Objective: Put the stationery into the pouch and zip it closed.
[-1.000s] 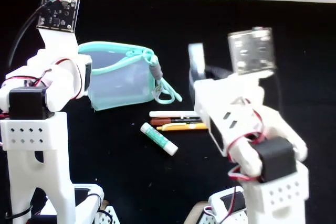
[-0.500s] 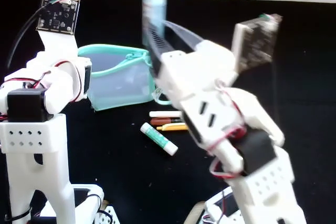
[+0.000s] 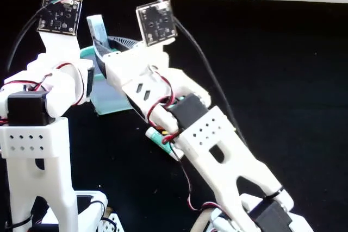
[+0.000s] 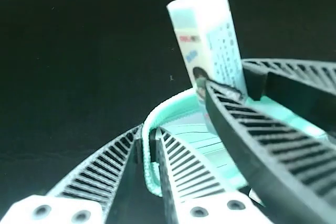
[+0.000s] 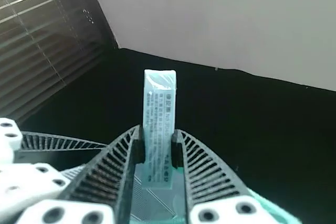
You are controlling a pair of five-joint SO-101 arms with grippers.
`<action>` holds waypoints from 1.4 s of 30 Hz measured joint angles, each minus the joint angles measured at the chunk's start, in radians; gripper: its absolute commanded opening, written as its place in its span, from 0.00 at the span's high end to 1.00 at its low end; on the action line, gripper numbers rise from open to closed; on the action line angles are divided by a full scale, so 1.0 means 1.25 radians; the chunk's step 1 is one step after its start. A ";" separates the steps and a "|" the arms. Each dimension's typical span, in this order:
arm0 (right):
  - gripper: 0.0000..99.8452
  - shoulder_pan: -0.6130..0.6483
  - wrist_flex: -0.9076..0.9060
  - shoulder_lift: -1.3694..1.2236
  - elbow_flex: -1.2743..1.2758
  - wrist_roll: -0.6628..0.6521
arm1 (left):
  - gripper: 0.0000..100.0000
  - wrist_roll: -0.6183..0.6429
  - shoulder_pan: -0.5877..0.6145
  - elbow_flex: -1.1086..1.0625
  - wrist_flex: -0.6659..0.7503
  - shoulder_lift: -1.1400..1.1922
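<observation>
The teal pouch (image 3: 110,99) stands open on the black table, largely behind my right arm. My left gripper (image 4: 150,141) is shut on the pouch rim (image 4: 168,106) at its left end. My right gripper (image 3: 104,41) hangs over the pouch mouth, shut on a pale blue eraser (image 3: 96,25) that stands upright between its fingers (image 5: 132,148). The right wrist view shows the eraser (image 5: 159,121) sticking up past the fingertips of the right gripper (image 5: 156,141). In the left wrist view the eraser (image 4: 207,40) is just above the pouch opening.
A glue stick (image 3: 156,136) lies on the table in front of the pouch, partly under my right arm. The left arm's white base (image 3: 35,150) stands at the front left. Black table stretches to the right (image 3: 283,69).
My right arm has swung from the right side across to the left, carrying the eraser up and over the pouch mouth. The left arm and pouch have stayed put.
</observation>
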State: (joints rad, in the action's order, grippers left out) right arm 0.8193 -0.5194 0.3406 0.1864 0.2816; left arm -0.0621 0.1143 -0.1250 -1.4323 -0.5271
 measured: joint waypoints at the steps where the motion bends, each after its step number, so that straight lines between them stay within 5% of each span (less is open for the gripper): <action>1: 0.99 0.000 0.004 -0.001 0.007 0.000 | 0.99 0.000 0.001 0.000 0.000 0.000; 10: 0.97 0.036 0.018 0.054 0.158 0.001 | 0.99 0.000 0.001 -0.001 0.000 0.000; 18: 0.75 0.068 0.018 0.115 0.221 -0.103 | 0.99 -0.001 0.000 -0.001 -0.006 0.000; 27: 0.74 0.069 0.018 0.122 0.217 -0.112 | 0.99 -0.002 0.000 -0.001 -0.007 0.000; 35: 0.74 -0.004 -0.029 0.160 0.139 -0.110 | 0.99 -0.001 0.000 0.000 -0.007 0.000; 42: 0.74 -0.187 -0.296 0.236 -0.034 -0.109 | 0.99 -0.001 0.002 0.000 -0.007 0.000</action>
State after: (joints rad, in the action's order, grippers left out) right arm 0.5861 -0.8892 0.6352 0.1435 0.1450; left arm -0.0637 0.1174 -0.1250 -1.4415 -0.5271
